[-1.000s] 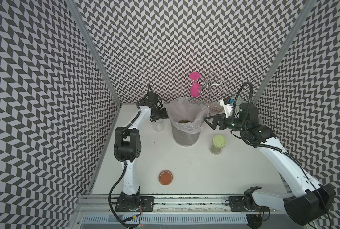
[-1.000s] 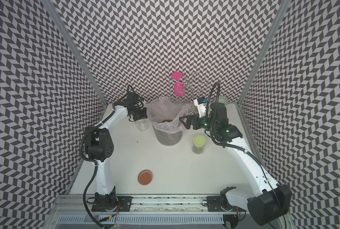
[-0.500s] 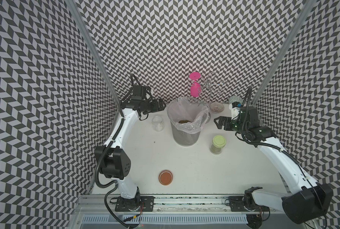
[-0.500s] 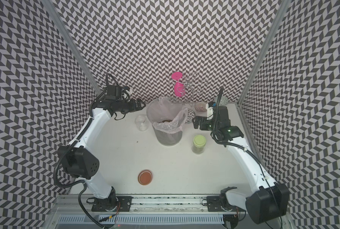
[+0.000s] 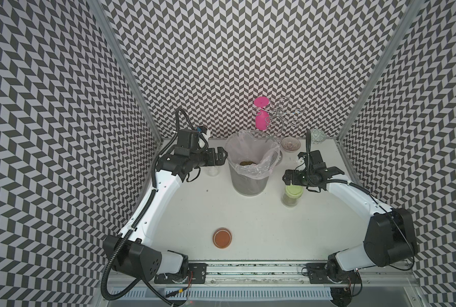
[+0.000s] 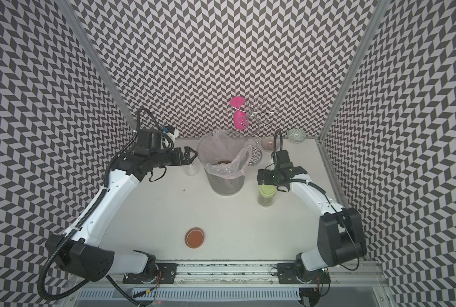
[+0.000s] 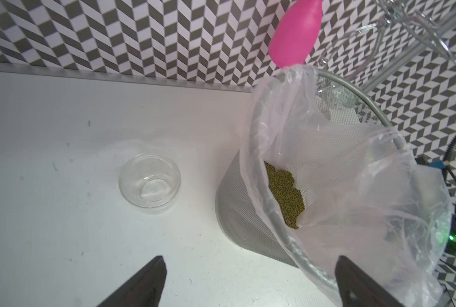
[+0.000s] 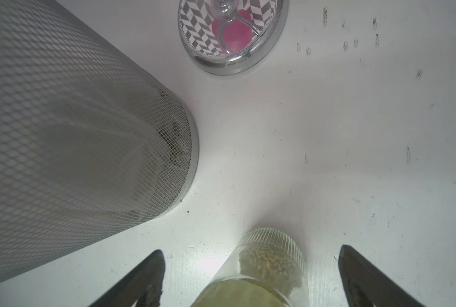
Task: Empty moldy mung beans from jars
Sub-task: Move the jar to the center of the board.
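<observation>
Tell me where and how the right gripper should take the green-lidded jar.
Take the green-lidded jar by its glass wall below the lid, probably coming down from above: it stands upright and round, and the open right gripper hangs over it.

Chevron walls (image 5: 235,53), white table (image 5: 261,226)

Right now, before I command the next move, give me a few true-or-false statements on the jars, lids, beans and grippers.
1. The lidless jar is empty. True.
2. The green-lidded jar is open. False: its lid is on, with beans inside.
3. Mung beans lie inside the liner of the bin. True.
4. The left gripper holds the orange lid. False: it is open and empty; the lid lies on the table.
5. The right gripper is shut on the green-lidded jar. False: it is open, gripping nothing.
</observation>
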Tool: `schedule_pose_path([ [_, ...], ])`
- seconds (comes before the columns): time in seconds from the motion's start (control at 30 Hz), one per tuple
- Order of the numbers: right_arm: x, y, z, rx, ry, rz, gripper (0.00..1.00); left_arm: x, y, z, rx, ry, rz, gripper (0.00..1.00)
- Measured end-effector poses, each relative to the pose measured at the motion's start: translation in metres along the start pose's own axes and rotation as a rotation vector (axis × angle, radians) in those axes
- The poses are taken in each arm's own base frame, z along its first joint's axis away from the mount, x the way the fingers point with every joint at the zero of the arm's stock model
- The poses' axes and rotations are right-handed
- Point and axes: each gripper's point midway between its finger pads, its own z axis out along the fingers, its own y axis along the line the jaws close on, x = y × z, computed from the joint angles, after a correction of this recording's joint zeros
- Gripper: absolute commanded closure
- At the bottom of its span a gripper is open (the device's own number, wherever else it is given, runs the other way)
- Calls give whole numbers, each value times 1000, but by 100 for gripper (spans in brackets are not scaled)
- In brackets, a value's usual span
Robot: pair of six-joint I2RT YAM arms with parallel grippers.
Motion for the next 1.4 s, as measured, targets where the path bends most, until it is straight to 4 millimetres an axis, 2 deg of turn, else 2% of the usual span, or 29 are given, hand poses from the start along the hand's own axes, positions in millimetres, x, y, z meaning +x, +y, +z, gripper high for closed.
schedule_pose_path([
  [0.23,28,3,15,37,70,-44,8,23,11,13,-19,53,-1,1],
  [0.43,45,7,17,41,99,-61,18,36,13,10,-29,64,12,0],
  [0.67,63,32,12,-5,113,-123,23,45,9,7,-16,57,35,1],
  [0.93,91,78,5,-100,150,-229,25,61,-11,4,-8,62,95,0],
  [1.03,104,98,1,-138,165,-269,25,72,-17,3,-5,67,107,0],
  [1.23,135,129,-5,-199,190,-336,25,87,-32,-10,43,16,117,0],
  [1.33,147,145,-8,-234,187,-366,22,96,-58,-24,131,-51,148,0],
  [1.37,151,150,-9,-245,187,-375,18,102,-69,-28,167,-68,160,0],
  [1.4,154,155,-9,-257,186,-382,10,108,-79,-33,202,-83,175,0],
])
